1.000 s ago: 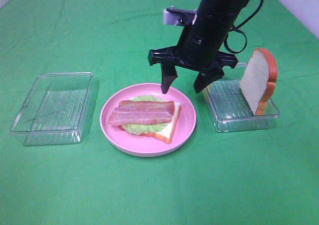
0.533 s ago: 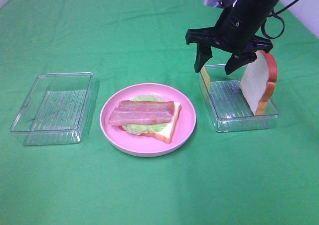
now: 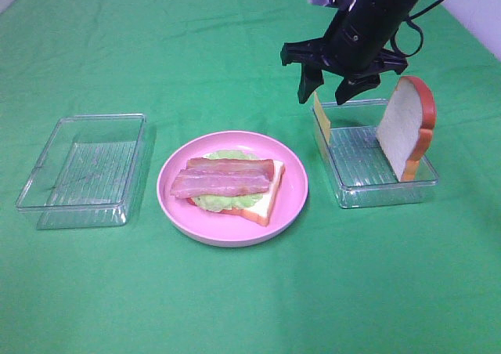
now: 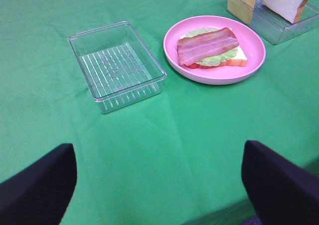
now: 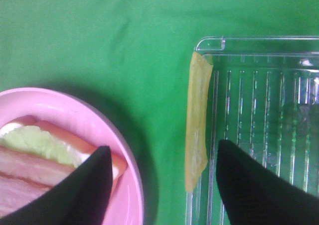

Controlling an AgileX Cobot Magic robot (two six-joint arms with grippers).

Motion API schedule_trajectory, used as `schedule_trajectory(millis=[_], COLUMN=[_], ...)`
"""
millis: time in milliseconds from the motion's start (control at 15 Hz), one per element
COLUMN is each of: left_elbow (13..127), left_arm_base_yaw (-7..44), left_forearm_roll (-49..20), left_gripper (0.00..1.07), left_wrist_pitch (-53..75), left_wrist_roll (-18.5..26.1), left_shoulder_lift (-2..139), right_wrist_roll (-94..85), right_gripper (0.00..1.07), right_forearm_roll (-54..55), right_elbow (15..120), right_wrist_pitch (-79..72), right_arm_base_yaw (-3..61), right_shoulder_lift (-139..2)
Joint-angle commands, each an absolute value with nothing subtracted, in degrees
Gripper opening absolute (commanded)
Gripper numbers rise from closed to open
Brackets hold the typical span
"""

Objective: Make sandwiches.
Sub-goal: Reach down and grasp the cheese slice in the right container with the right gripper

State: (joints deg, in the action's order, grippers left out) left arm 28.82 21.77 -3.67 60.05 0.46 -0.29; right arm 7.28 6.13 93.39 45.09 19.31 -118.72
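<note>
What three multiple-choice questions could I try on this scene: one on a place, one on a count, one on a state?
1. Where is the cheese slice?
A. On top of the bacon
B. On edge at a wall of the right tray, which also holds the bread slice
C. Flat on the green cloth

2. How many clear trays are there?
A. Three
B. One
C. Two

3. How is the right pincer?
A. Open, holding nothing
B. Shut on the bread slice
C. Shut on bacon

Answers:
1 B: the yellow slice stands upright at the tray wall nearest the pink plate.
2 C: the left tray and the right tray lie either side of the plate.
3 A: its fingers stand apart above the cheese slice, gripping nothing.
</note>
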Motion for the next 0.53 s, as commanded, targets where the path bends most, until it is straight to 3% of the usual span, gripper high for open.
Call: schedule_trajectory(millis=[67,267,533], left_elbow=[28.71,28.71,28.71], left_arm_base_yaw=[21.83,21.83,21.83], left_forearm_roll=[-4.07,-4.07,-4.07], left_gripper=[0.85,0.85,0.85], left_wrist_pitch=[59.47,59.47,59.47], left_wrist_roll=[0.52,0.52,0.52], left_shoulder_lift=[-0.80,-0.80,-0.80], right_wrist_roll=[6.65,6.70,6.88], right_gripper=[0.57,0.49,0.47], right_forearm_roll=[5.16,5.04,3.72], right_elbow=[97.63,100.90,100.90], right_wrist_pitch=[48.82,50.76,50.76], right_arm_base_yaw=[19.19,19.19,19.19], right_shoulder_lift=[-122.44,-126.11,-126.11])
